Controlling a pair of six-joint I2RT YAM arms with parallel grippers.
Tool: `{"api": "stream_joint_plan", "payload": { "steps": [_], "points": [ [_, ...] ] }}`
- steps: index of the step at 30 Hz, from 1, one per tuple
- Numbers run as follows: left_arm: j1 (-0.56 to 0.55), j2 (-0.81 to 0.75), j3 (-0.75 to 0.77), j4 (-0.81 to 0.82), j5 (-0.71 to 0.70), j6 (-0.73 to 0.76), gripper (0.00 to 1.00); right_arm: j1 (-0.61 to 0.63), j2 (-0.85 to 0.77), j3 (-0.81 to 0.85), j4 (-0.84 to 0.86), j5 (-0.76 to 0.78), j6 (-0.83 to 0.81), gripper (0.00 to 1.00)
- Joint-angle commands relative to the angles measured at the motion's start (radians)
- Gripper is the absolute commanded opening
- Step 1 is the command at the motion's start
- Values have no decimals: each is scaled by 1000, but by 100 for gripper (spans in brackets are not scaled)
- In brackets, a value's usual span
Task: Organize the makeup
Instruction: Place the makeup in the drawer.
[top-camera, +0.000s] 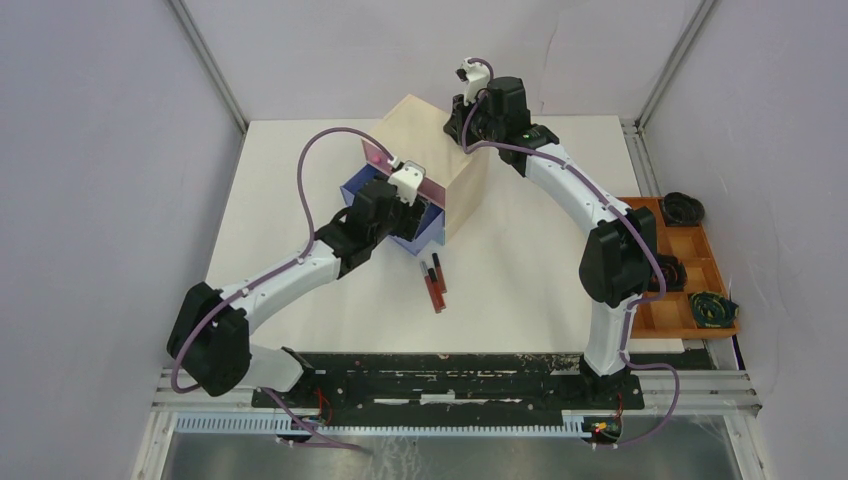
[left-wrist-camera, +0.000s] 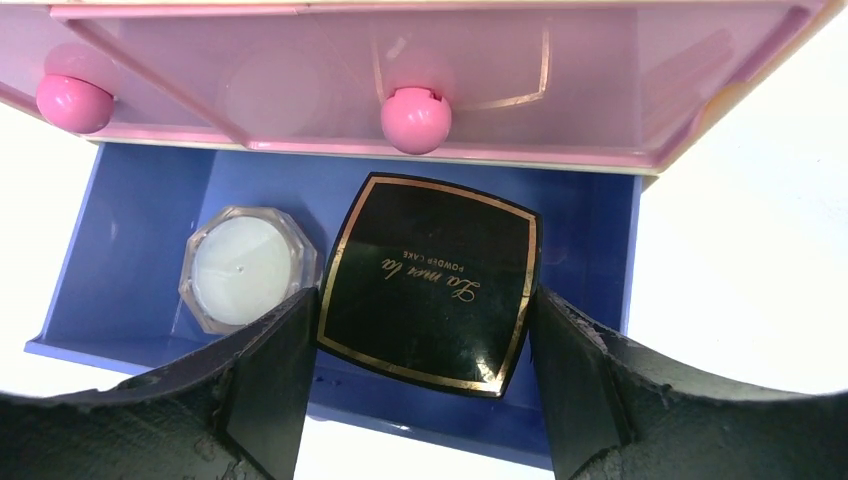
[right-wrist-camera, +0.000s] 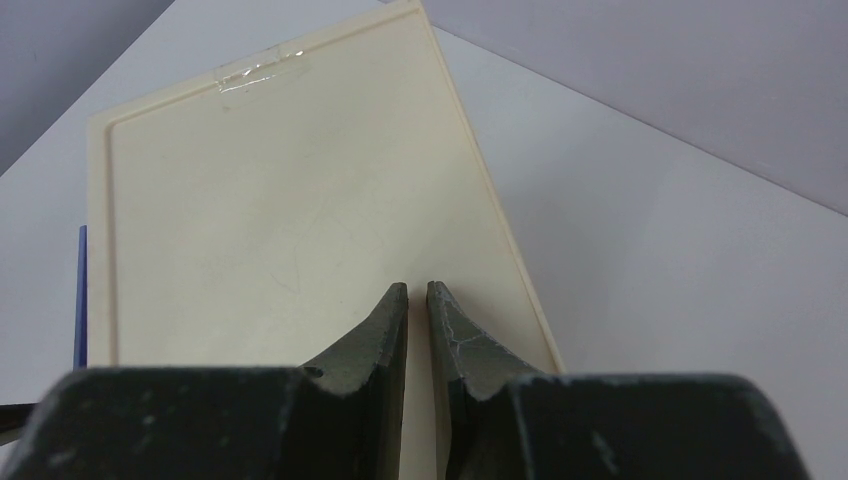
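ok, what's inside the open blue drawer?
A pale octagonal jar sits in the blue drawer. The left gripper is letting go of a black compact there, covering the floor beneath; anything lying there can't be seen.

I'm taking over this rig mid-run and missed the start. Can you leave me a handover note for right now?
Left end effector: letting go of the black compact, over the open blue drawer.
Right end effector: shut, empty, above the top of the beige box.
Done: pale octagonal jar is in the blue drawer.
Left: finish setting the compact down in the drawer, then put away the slim tubes lying on the table in front of the box.
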Motion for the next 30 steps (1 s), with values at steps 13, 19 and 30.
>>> {"api": "stream_joint_plan", "payload": {
  "steps": [13, 19, 30],
  "points": [
    [6, -72, -7, 100, -15, -42, 99, -30, 169, -129, -499, 107, -29, 20],
    [45, -177, -51, 107, -50, -97, 96, -30, 175, -121, -503, 102, -29, 20],
    [50, -405, -301, 128, -339, -299, 3, -30, 181, -104, -512, 101, -28, 20]
  ]
}}
